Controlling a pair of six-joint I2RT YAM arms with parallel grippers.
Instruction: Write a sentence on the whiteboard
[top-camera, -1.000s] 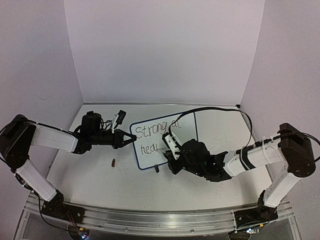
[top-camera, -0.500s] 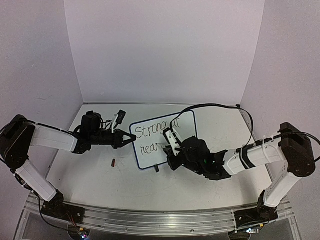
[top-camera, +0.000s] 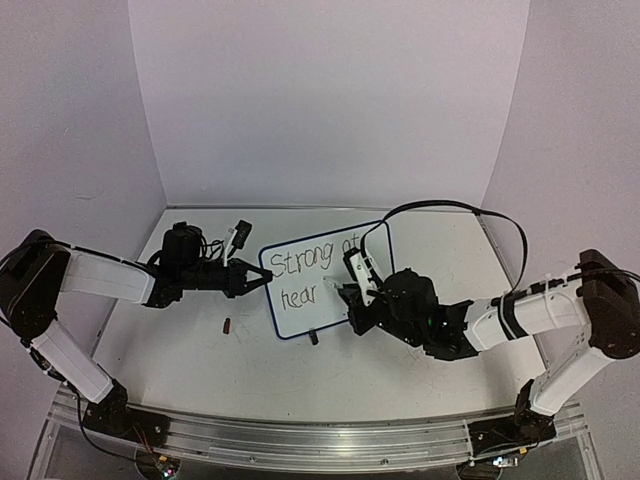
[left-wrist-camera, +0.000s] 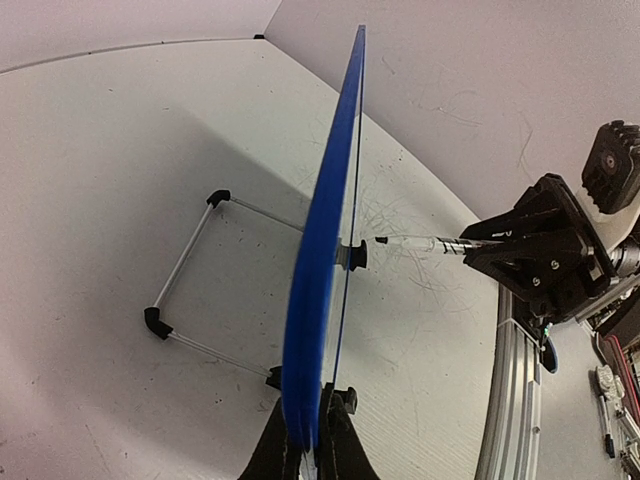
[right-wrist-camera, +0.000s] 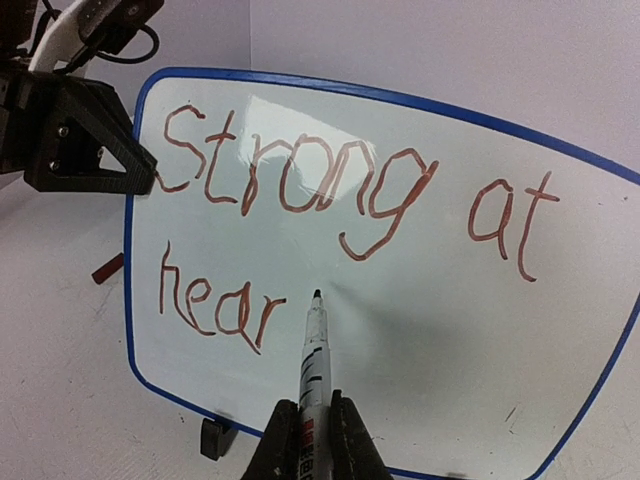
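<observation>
Whiteboard (top-camera: 322, 312) is what we see standing on edge near the middle of the white tabletop (top-camera: 180, 350), between the two arms, its written face turned toward the right arm. From the left wrist view we see it almost edge-on (left-wrist-camera: 320, 260), propped from behind by a thin wire stand (left-wrist-camera: 185, 270) with black end caps. Two black clip feet show under its lower rim.

We read the sentence (right-wrist-camera: 300, 180) in reddish-brown strokes: "Strong at" on the upper line and "hear" below it.

We find the left gripper (top-camera: 262, 282) pinching the board's left rim, its fingers (left-wrist-camera: 340, 445) pressed against both faces of the blue edge.

The right gripper (right-wrist-camera: 315, 440) is clamped on a marker (right-wrist-camera: 314, 360), which points at the board. Its dark tip sits just right of the "r" in "hear". We cannot tell whether the tip touches the surface.

A small dark-red piece (top-camera: 227, 324) lies on the tabletop just left of the board, below the left gripper.
</observation>
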